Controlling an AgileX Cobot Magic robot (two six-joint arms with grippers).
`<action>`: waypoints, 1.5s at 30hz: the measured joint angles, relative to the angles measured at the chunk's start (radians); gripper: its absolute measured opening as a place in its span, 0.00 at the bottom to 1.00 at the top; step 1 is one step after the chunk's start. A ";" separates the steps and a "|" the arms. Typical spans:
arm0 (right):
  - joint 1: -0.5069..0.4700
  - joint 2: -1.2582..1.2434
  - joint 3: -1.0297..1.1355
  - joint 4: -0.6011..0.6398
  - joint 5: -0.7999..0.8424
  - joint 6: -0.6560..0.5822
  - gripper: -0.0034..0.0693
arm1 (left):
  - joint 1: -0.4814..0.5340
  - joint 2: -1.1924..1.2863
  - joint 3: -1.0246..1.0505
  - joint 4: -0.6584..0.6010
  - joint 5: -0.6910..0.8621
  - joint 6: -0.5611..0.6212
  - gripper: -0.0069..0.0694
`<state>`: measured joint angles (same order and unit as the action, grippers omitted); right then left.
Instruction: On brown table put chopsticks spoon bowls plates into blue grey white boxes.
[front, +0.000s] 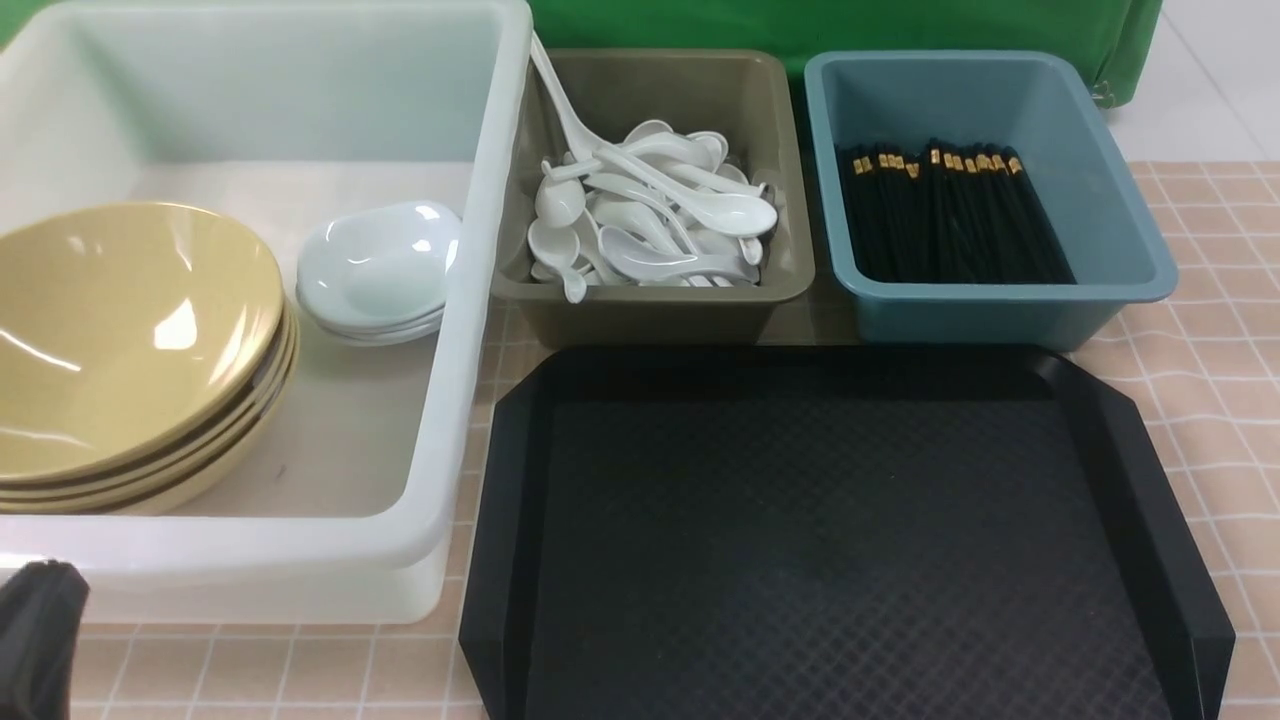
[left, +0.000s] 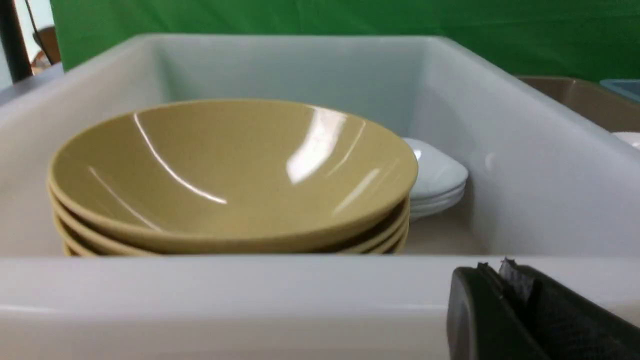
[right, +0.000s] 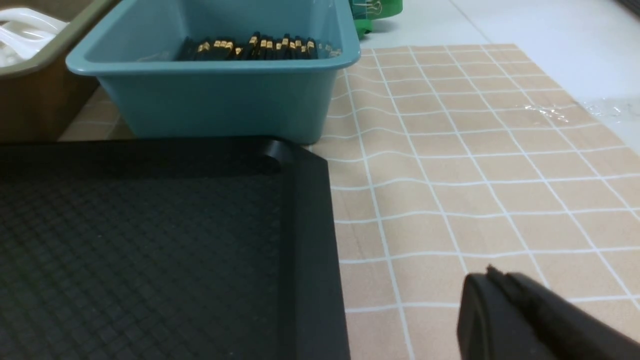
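Observation:
The white box (front: 470, 330) holds a stack of yellow-tan bowls (front: 120, 340) and a stack of small white plates (front: 380, 265). The grey-brown box (front: 650, 295) holds several white spoons (front: 650, 215). The blue box (front: 1130, 250) holds black chopsticks (front: 950, 215). My left gripper (front: 35, 625) is shut and empty, just outside the white box's near wall; it also shows in the left wrist view (left: 495, 270), with the bowls (left: 235, 170) beyond. My right gripper (right: 492, 274) is shut and empty over the checked cloth, to the right of the black tray (right: 150, 240).
The black tray (front: 830, 530) lies in the middle front with nothing on it. A tan checked cloth (front: 1220, 340) covers the table. A green backdrop (front: 850, 25) stands behind the boxes. The blue box (right: 220, 95) sits beyond the tray's far corner.

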<state>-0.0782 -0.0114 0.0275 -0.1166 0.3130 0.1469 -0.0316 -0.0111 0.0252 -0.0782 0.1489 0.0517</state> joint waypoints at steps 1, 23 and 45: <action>0.000 0.000 0.000 0.000 0.000 0.000 0.11 | 0.000 0.000 0.000 0.000 0.025 -0.005 0.10; 0.000 0.000 0.000 0.000 0.000 0.000 0.11 | 0.044 0.000 0.000 0.007 0.161 -0.016 0.10; 0.000 0.000 0.000 0.000 0.000 0.000 0.12 | 0.044 0.000 0.000 0.007 0.161 -0.016 0.10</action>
<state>-0.0782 -0.0114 0.0275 -0.1166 0.3130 0.1469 0.0127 -0.0111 0.0252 -0.0709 0.3094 0.0357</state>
